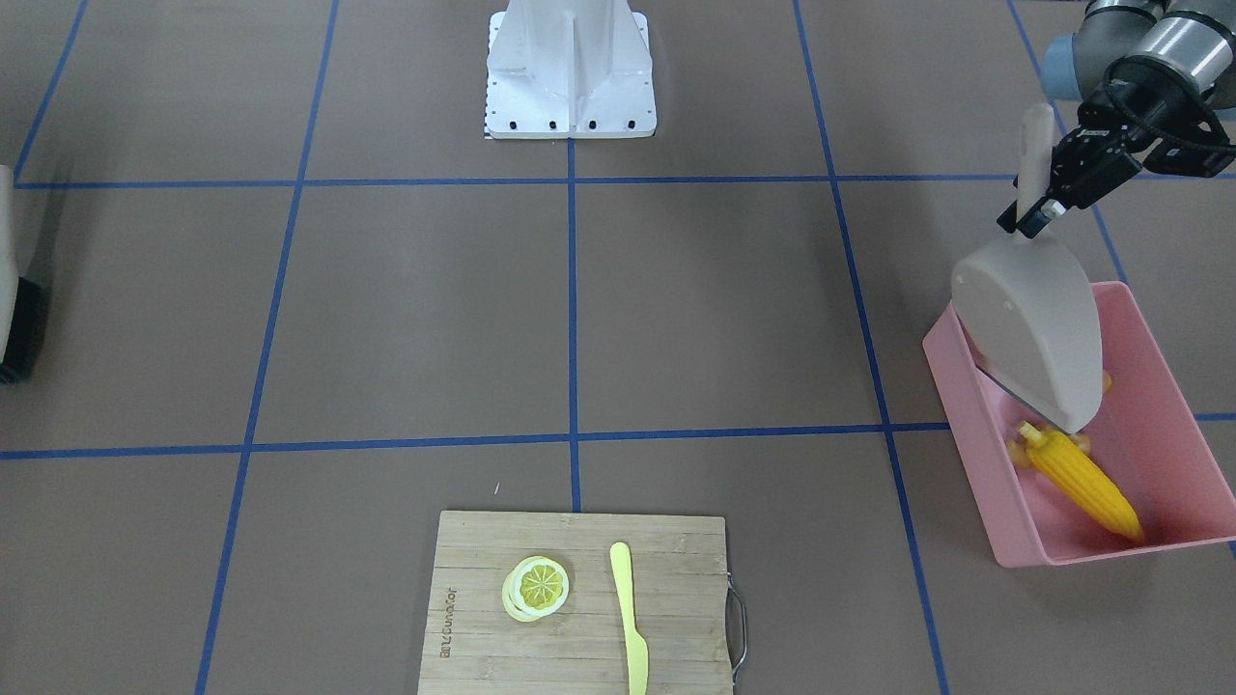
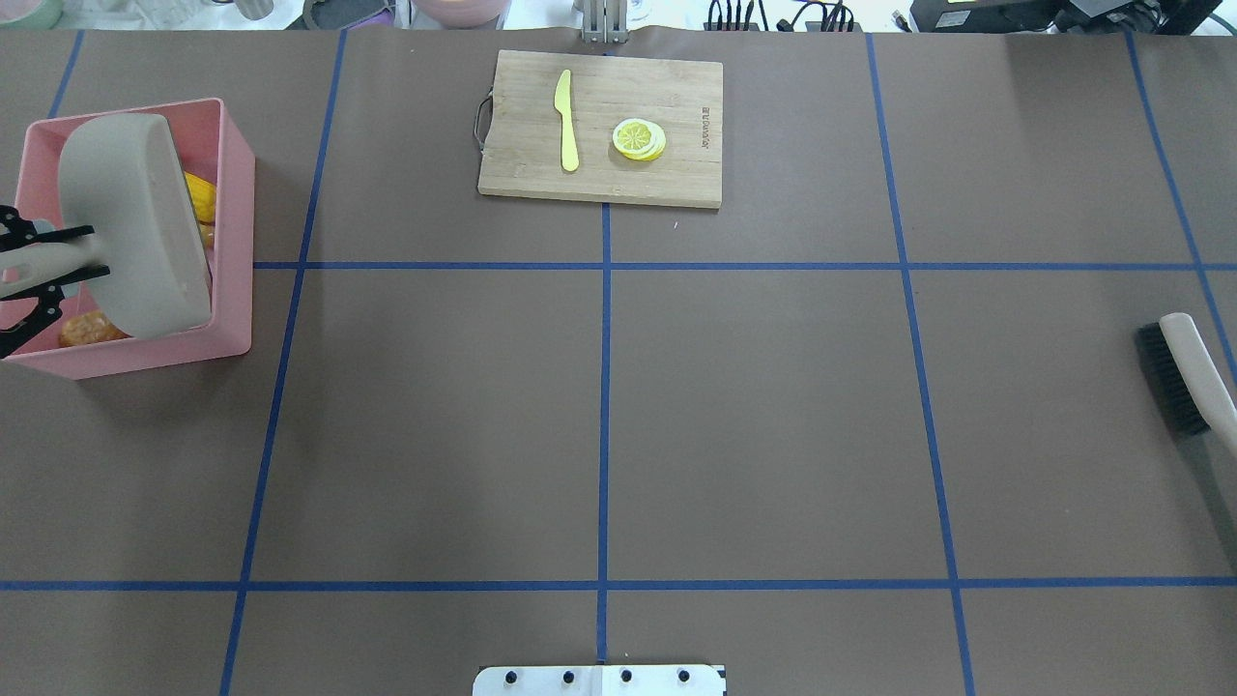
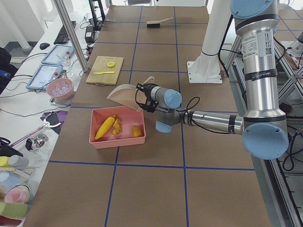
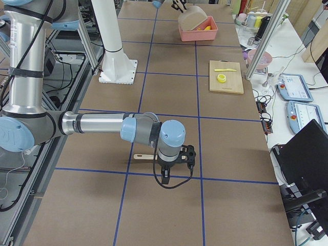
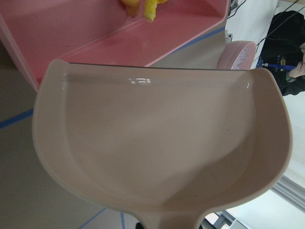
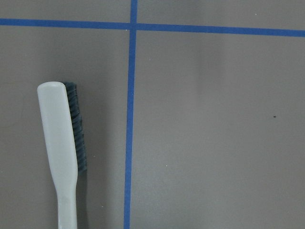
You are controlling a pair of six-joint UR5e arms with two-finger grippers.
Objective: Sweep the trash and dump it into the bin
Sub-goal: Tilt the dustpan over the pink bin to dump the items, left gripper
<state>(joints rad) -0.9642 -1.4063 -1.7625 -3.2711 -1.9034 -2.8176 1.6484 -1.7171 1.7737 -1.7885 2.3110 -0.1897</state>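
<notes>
The arms are silver tubes with light blue caps and black cables. The white base has black screws.

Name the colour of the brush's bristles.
Dark grey to black bristles; clearest in the right wrist view.

The right arm is reaching from the left edge to lower centre, the right gripper pointing down beside a pale handle; jaw state unclear. At top centre, the left gripper is meeting a beige dustpan tilting over the pink bin holding a corn cob.
</notes>
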